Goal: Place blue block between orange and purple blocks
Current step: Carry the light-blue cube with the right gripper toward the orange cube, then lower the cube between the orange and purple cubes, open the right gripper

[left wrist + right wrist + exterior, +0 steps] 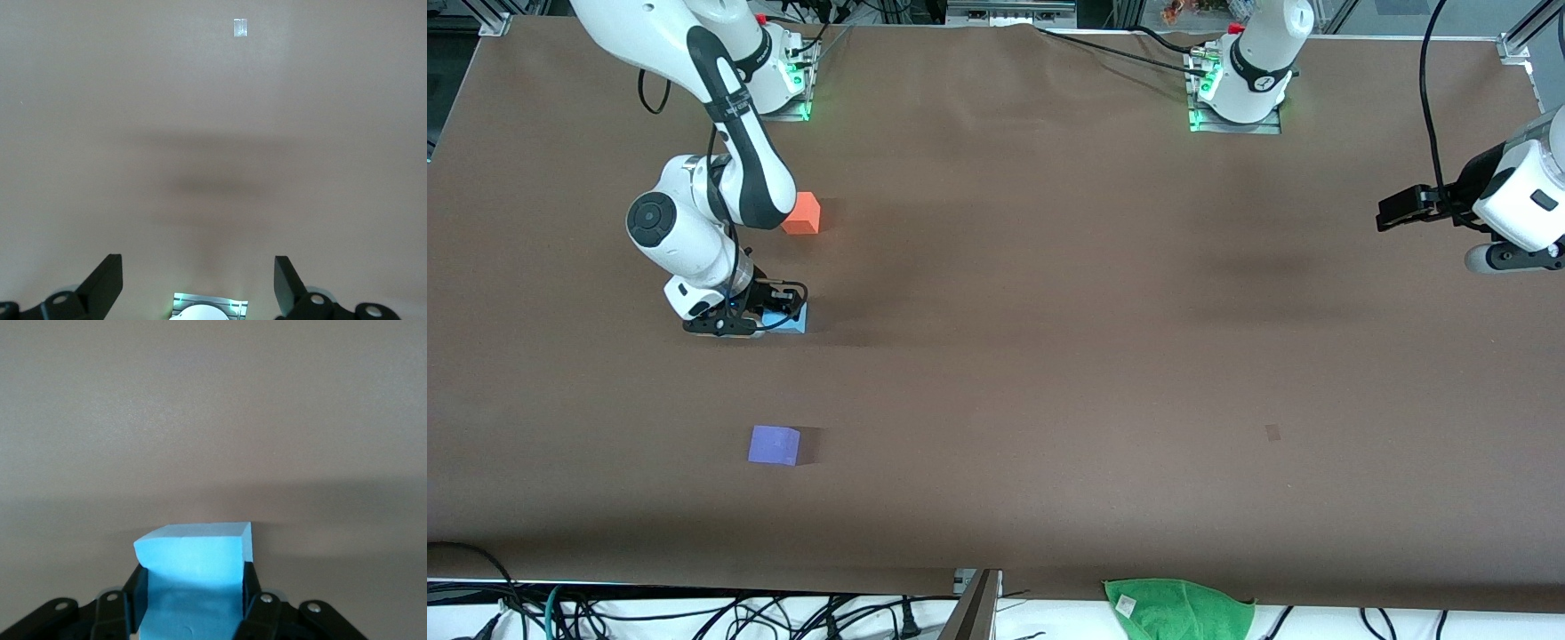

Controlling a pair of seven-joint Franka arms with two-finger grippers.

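Observation:
The sky-blue block [791,318] sits low at the table between the orange block [803,213] and the purple block [775,444], which is nearer the front camera. My right gripper [758,318] is shut on the blue block; in the right wrist view the block [193,570] fills the space between both fingers [248,600]. My left gripper [1396,209] is open and empty, held up over the left arm's end of the table; its wrist view shows the fingers [103,283] wide apart over bare table.
A green cloth [1178,609] lies at the table's edge nearest the front camera. Cables hang along that edge. A small pale mark [241,27] shows on the brown table cover [1049,311].

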